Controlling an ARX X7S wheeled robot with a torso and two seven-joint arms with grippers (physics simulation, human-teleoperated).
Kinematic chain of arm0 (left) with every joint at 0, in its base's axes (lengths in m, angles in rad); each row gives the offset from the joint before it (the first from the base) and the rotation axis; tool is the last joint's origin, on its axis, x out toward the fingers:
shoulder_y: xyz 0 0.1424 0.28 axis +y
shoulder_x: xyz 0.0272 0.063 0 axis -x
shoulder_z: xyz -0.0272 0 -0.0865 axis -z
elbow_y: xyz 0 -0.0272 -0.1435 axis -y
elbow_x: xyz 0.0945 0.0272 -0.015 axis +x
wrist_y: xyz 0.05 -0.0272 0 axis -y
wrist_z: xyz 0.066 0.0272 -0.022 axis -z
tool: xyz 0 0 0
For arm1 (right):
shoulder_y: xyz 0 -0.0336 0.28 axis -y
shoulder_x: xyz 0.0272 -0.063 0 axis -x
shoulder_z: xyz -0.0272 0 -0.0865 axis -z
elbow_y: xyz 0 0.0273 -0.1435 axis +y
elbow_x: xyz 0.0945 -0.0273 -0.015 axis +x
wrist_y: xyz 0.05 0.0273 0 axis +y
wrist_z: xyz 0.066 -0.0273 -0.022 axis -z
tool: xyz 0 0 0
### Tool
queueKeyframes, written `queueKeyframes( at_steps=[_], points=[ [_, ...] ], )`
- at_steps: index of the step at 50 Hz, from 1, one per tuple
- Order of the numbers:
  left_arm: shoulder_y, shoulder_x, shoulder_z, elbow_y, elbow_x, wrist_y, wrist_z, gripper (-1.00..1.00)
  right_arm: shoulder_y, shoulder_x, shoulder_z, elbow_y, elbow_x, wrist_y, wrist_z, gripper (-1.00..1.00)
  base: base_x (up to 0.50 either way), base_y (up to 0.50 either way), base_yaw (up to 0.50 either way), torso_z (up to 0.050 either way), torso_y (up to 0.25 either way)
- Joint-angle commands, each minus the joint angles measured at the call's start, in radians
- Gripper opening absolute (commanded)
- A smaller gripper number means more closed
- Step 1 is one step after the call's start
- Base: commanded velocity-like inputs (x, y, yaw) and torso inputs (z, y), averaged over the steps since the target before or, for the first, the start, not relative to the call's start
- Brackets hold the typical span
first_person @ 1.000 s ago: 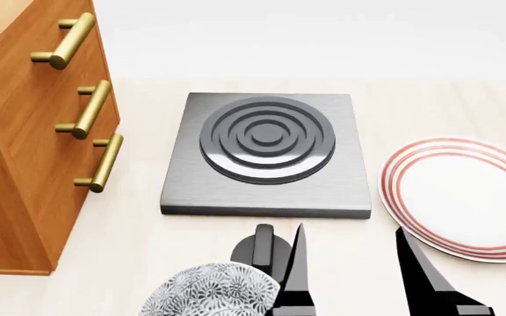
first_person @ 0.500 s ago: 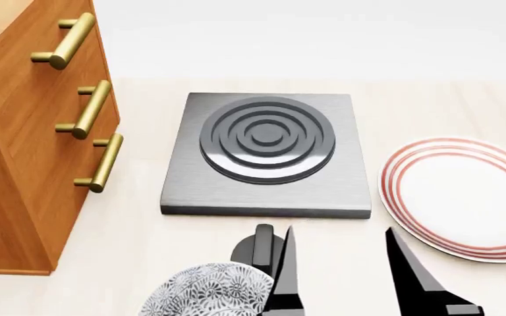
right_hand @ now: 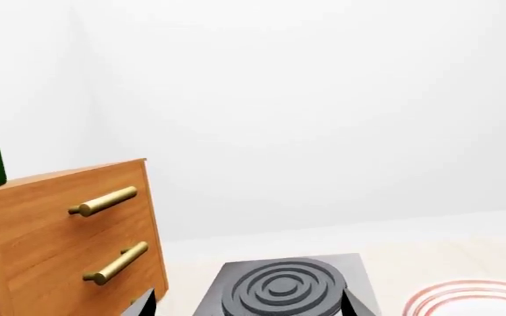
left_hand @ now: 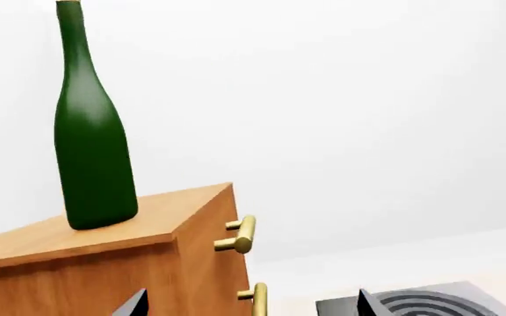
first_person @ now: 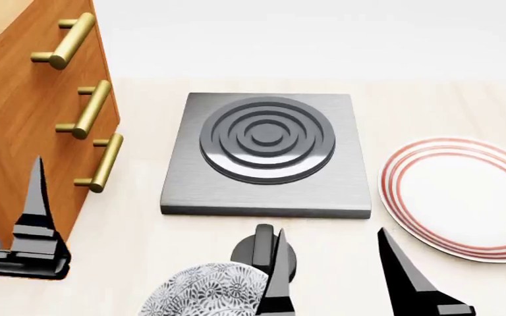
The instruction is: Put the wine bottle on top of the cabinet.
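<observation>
text: none readable; wine bottle [left_hand: 93,138]: label side hidden; cabinet [left_hand: 103,263]: no markings

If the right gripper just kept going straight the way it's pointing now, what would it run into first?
Probably the stove burner. The right gripper is open, empty, and aimed forward over the table; its wrist view centres that burner between the fingertips. Height is unclear, so it might pass above it.

Both our grippers hang low and empty.

Our left gripper [first_person: 35,197] shows one dark finger pointing up at the head view's left edge; our right gripper [first_person: 337,263] holds its jaws wide apart.
</observation>
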Motion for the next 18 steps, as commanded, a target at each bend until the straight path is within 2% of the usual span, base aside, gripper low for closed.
queueKeyframes(
  at_steps=[1, 8, 18],
  points=[
    [0.157, 0.049, 0.061, 0.01, 0.071, 0.136, 0.057, 1.0, -0.002, -0.016, 0.02, -0.01, -0.022, 0.001, -0.019, 1.0, 0.0, 0.0, 0.0, 0.0, 0.0],
    [0.23, 0.043, 0.114, -0.035, 0.135, 0.193, 0.072, 1.0, 0.0, -0.007, 0.03, -0.021, -0.012, 0.003, -0.012, 1.0, 0.0, 0.0, 0.0, 0.0, 0.0],
    [0.219, 0.051, 0.12, -0.043, 0.133, 0.186, 0.073, 1.0, 0.0, -0.006, 0.022, -0.021, -0.017, 0.003, -0.009, 1.0, 0.0, 0.0, 0.0, 0.0, 0.0]
  ],
)
